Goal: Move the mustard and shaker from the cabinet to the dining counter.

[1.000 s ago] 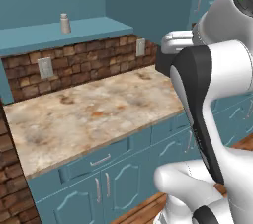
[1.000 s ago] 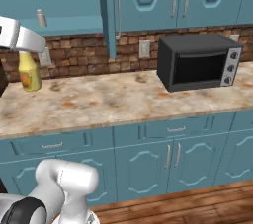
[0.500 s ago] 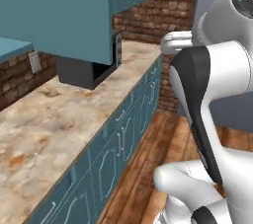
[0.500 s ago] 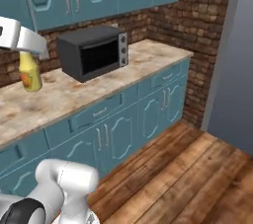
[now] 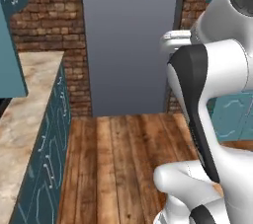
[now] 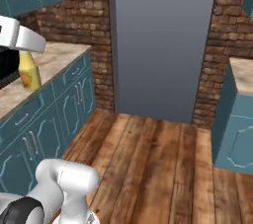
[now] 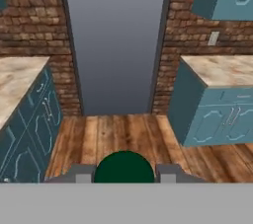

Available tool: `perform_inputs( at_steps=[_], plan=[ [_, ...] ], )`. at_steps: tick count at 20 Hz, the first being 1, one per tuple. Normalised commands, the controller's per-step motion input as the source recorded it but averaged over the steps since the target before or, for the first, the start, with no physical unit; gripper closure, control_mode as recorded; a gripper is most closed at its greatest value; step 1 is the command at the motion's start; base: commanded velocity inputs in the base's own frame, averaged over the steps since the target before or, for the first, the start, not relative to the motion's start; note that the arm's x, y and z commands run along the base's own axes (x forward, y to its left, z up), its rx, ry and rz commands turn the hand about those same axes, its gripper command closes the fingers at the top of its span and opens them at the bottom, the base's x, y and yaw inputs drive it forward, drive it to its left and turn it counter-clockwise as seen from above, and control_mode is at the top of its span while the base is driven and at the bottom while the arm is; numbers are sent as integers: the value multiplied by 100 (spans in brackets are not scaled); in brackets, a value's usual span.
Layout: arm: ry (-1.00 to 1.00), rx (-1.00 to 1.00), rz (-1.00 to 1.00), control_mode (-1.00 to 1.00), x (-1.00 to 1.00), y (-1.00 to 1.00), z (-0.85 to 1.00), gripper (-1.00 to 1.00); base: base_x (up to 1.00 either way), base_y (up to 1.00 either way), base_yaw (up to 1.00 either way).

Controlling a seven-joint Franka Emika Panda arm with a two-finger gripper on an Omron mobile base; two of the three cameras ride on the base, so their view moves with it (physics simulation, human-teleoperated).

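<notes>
Round swings the base: microwave and brick-backed counter have slid to the left edge of the picture, and both base views now look down a wooden floor (image 6: 148, 159) toward a tall grey panel (image 6: 163, 45) between brick walls. Mustard (image 6: 28, 71) rides along, hanging under the white hand at the left edge of the right base view, above a marbled counter (image 6: 54, 57). Gripper (image 7: 124, 172) is clamped on the mustard, its green cap seen between the fingertips (image 7: 81, 173) in the hand view.
</notes>
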Motion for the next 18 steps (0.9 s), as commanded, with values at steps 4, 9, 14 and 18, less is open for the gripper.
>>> perform_inputs(
  at_steps=[4,9,14,18],
  plan=[
    [0,0,0,100,0,0,0,100,0,-47,-79],
    [0,0,0,100,0,0,0,100,0,-54,-76],
    [0,0,0,100,0,0,0,100,0,-54,-74],
    [0,0,0,100,0,0,0,100,0,-54,-72]
  ],
)
